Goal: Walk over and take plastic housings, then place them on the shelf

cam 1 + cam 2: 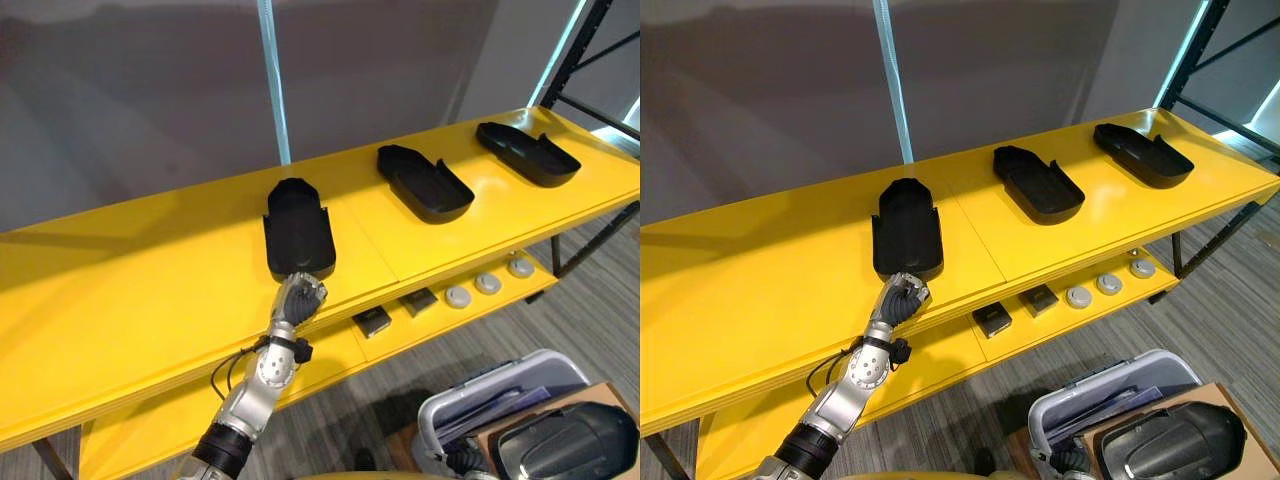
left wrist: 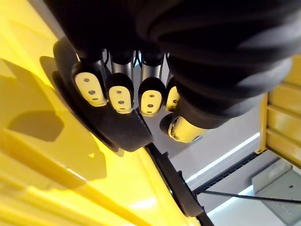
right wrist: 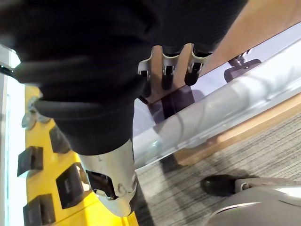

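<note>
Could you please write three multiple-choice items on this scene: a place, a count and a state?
1. Where do the black housings lie? A) on top of the yellow shelf B) on its lower board C) on the floor
2. How many housings lie there? A) two B) three C) five
3. The left hand is: A) open, flat on the board B) curled on the nearest housing's end C) hanging away from the shelf
Answers: 1 A, all lie on top; 2 B, three show in a row; 3 B, its fingers are curled shut against that housing's end.
</note>
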Robot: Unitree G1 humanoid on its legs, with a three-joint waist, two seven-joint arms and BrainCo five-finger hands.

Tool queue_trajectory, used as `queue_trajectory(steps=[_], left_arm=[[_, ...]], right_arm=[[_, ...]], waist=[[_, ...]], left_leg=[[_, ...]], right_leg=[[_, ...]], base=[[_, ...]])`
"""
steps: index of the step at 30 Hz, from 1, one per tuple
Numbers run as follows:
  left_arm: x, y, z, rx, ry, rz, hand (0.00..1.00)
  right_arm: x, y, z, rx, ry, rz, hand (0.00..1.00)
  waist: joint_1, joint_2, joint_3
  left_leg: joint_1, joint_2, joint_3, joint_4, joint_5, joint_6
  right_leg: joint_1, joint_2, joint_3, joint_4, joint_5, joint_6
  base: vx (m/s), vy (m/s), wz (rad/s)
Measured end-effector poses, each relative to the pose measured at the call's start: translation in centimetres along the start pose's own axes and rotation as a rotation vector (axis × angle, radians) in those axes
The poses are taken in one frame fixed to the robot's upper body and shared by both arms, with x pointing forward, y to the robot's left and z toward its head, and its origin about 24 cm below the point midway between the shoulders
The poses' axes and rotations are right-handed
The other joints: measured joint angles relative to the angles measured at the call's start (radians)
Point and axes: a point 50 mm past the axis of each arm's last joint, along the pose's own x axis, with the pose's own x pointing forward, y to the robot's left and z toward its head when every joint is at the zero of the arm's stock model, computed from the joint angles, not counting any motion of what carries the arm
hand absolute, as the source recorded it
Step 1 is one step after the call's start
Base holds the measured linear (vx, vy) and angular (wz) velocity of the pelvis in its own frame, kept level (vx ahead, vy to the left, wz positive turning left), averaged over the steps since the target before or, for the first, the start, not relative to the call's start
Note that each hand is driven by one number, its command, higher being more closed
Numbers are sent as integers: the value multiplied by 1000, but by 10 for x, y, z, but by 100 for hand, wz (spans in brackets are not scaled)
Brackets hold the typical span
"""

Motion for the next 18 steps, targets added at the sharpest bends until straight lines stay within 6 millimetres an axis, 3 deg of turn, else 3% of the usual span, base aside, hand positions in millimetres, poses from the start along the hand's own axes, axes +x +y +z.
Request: queue_trajectory(steps=[2, 6, 18], left_arm=[[2, 1, -4, 10, 20, 0, 100], [9, 1, -6, 9, 39, -3, 100], [38, 17, 5, 52, 5, 38, 100]], right_arm=[[1, 0, 1, -1, -3, 2, 0], [1, -1, 0, 17, 6, -5, 0], [2, 0, 4, 31, 5, -6, 0]], waist=[[-16, 4, 5], [-19, 2, 13], [-43, -1, 34]], left_leg=[[-2, 0, 0, -1, -3, -5], [-12, 0, 4, -2, -3, -5], [-14, -2, 18, -23, 0, 0]], right_leg=[[-3, 0, 1, 0, 0, 0], [-14, 0, 3, 0, 1, -1], [-31, 1, 11, 0, 7, -9]], base=[[0, 0, 0], [-5, 4, -2], [7, 8, -3]])
